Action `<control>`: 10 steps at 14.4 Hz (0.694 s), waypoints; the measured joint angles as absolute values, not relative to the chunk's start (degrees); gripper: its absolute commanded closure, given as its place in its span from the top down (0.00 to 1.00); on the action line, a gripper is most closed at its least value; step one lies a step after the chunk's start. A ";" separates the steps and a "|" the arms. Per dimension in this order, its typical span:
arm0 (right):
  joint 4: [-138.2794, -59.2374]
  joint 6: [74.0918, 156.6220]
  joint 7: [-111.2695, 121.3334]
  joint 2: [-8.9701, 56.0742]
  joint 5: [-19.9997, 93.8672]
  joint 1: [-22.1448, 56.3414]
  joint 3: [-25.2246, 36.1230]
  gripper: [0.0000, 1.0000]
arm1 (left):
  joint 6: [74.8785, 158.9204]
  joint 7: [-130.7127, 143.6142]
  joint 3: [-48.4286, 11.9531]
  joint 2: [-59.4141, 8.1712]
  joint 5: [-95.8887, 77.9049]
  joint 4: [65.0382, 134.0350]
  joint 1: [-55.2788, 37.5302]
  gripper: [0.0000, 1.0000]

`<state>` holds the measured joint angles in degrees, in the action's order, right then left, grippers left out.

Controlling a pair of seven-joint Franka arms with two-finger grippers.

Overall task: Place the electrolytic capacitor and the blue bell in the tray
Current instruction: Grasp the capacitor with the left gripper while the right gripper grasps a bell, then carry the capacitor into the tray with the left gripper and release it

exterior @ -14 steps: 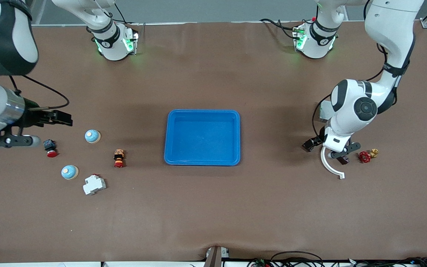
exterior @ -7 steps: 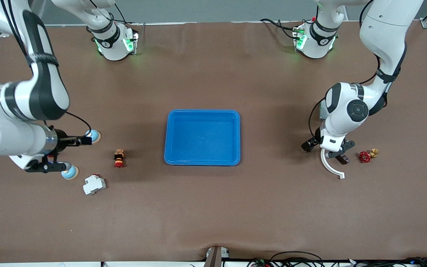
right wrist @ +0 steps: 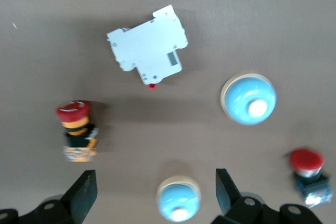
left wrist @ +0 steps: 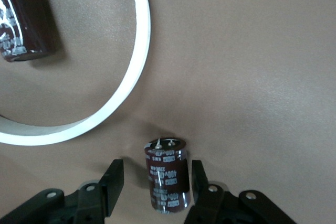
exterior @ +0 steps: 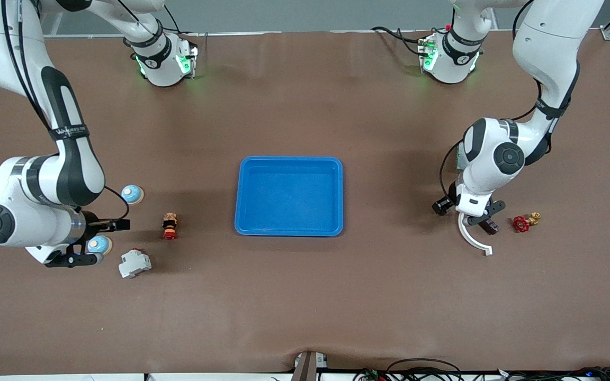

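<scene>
Tray [exterior: 289, 196] sat mid-table w/ nothing in it. Left gripper [left wrist: 152, 184] was low at the left arm's end, fingers [left wrist: 113, 179] spread either side of a capacitor [left wrist: 167, 180] lying on the table, not touching it. A 2nd capacitor [left wrist: 21, 19] lay near, inside a white ring piece [exterior: 472, 238]. Red valve [exterior: 521, 224] sat beside that, toward the table's edge.

Right gripper [right wrist: 155, 192] hung over the right arm's end, fingers [right wrist: 84, 192] apart, holding nothing, w/ one blue bell [right wrist: 178, 200] between them below. Other bell [exterior: 132, 193] sat nearer the front camera. White breaker [exterior: 134, 263] lay nearer the camera than both. Red-capped button [exterior: 170, 226] lay between bells & tray; another red button [right wrist: 310, 174] showed in the right wrist view only.
</scene>
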<state>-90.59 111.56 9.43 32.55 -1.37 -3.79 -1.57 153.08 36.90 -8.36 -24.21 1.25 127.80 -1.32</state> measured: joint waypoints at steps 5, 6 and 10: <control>-95.49 115.65 15.06 32.50 -1.58 -6.04 -1.48 1.00 | 153.11 36.90 -8.56 -23.88 1.25 127.24 -1.91 0.00; -97.42 117.39 15.14 32.46 -1.61 -6.10 -1.48 1.00 | 153.00 36.90 -8.63 -23.44 1.25 127.06 -2.05 0.00; -104.43 121.66 15.15 30.97 -1.88 -6.24 -1.48 1.00 | 150.15 39.95 -11.28 -20.97 1.25 125.67 -2.49 0.00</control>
